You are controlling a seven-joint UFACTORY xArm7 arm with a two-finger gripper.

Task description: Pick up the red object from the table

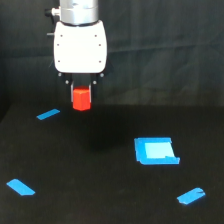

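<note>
Gripping red object (81, 98), pincer (81, 90) raised above table (100, 195)

Arm vertical at 11 o'clock of frame, white wrist housing (80, 46) pointing straight down; gripper (81, 95) closed on red object (81, 98), clear of the counter.

We see a matt black table (100, 200) below the pincer (81, 90). Its white housing looks like smooth, glossy plastic. The red object (81, 98) between its fingers looks smooth.
</note>
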